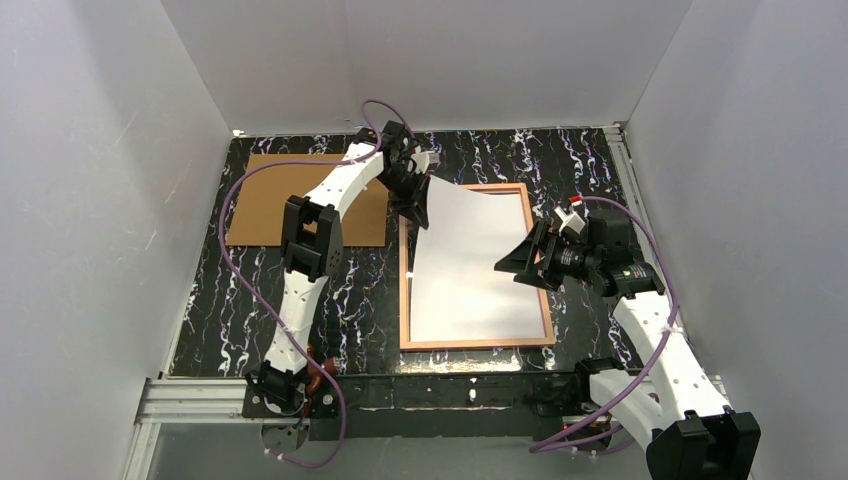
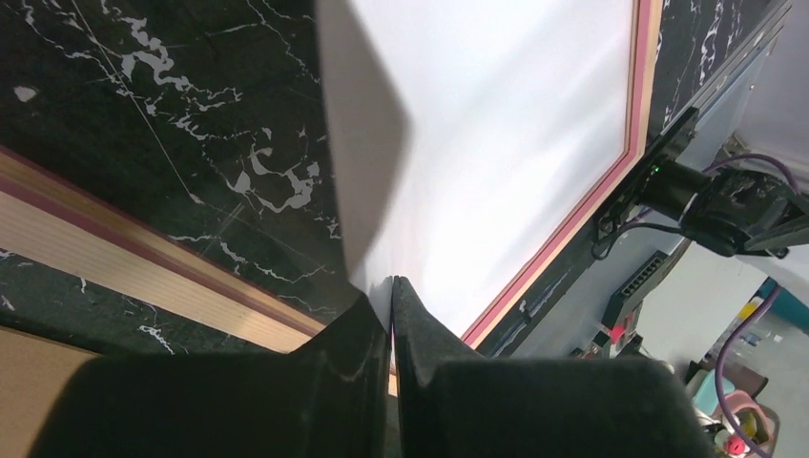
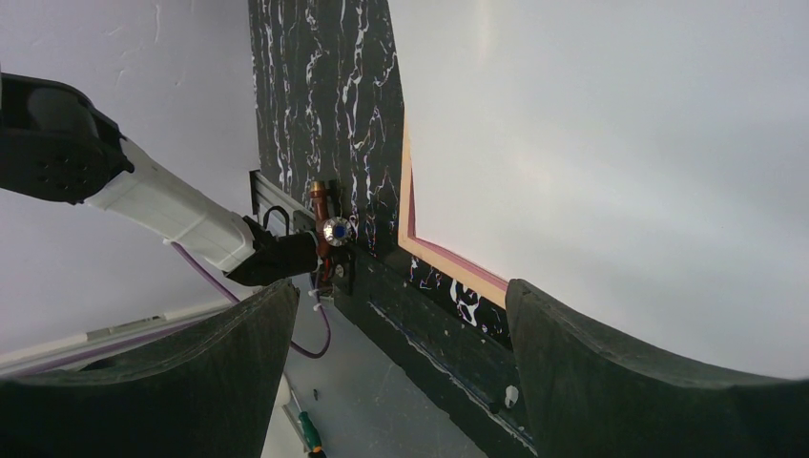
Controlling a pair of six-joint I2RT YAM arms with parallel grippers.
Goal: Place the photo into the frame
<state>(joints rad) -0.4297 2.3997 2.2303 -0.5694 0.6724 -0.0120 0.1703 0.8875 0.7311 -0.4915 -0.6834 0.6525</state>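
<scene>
1. A thin rectangular picture frame with a copper-orange rim is laid flat on the black, white-veined marble-pattern bench. In the top view it is placed just toward 3 o'clock from the bench's centre.
2. A rectangular paper photo is laid over the frame's opening with its plain white back turned up. Most of the opening is covered by it.
3. The photo's 6 o'clock portion is seen lying flat inside the rim, while its 11 o'clock corner is lifted off the frame and curled upward.
4. The left end effector is positioned at that raised 11 o'clock corner. In the left wrist view its black fingers are pressed together, and the photo's edge is pinched between them.
5. In the same view, a pink-red inner lip is shown along the frame's rim beside the white sheet.
6. The right end effector is held at the photo's 3 o'clock edge with its jaws spread wide, and nothing is gripped between them. Whether the paper is touched by it cannot be told.
7. In the right wrist view, the white sheet and one corner of the frame are seen beyond the spread fingers.
8. A plain flat brown backing board is laid on the bench at 10 o'clock, apart from the frame and partly hidden by the left arm.
</scene>
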